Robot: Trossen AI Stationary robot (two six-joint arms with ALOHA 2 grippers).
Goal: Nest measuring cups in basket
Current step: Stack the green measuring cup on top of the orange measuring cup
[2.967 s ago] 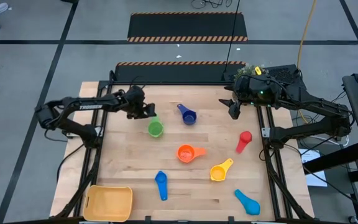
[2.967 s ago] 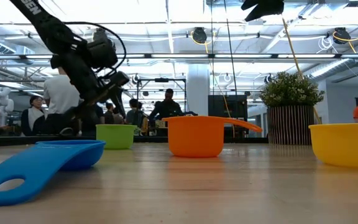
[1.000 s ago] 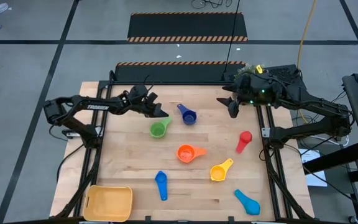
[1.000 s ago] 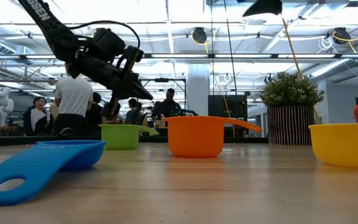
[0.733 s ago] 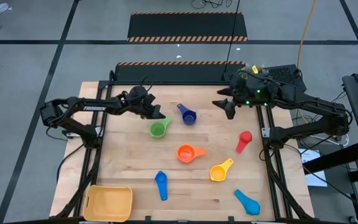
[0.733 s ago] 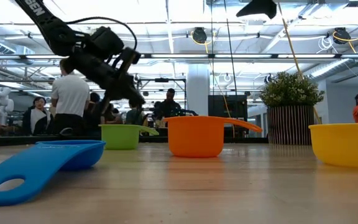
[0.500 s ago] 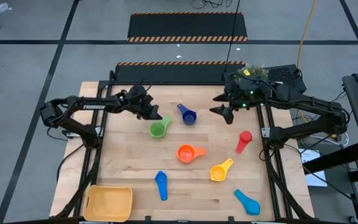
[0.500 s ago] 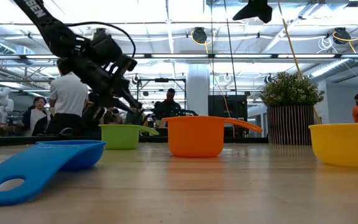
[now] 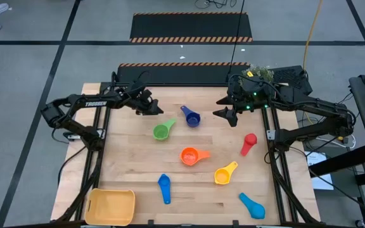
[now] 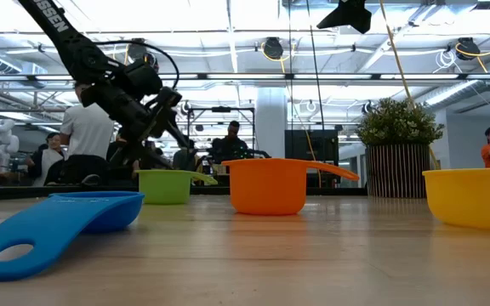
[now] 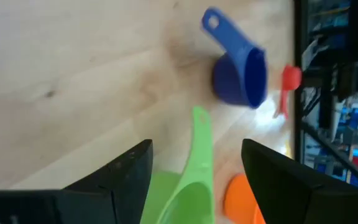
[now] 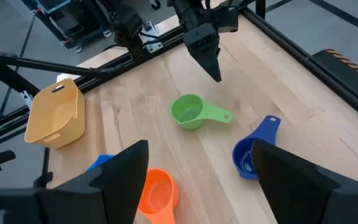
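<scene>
Several measuring cups lie loose on the wooden table: green, dark blue, orange, red, yellow, blue and light blue. The yellow-orange basket sits at the near left corner. My left gripper is open, just off the green cup on its far-left side. The cup's handle points to the far right. My right gripper is open and hangs above the far right part of the table, beyond the dark blue cup.
The cups all rest on the wood, spread from the middle toward the near right. Bare wood lies along the left side between the green cup and the basket. Metal frame rails border the table's left and right edges. People stand in the room beyond the far edge.
My left gripper has moved only a little near the green cup's handle, closing and opening again. My right gripper has shifted a little toward the table's left and turned. Only the green cup has moved, shifting and turning a little.
</scene>
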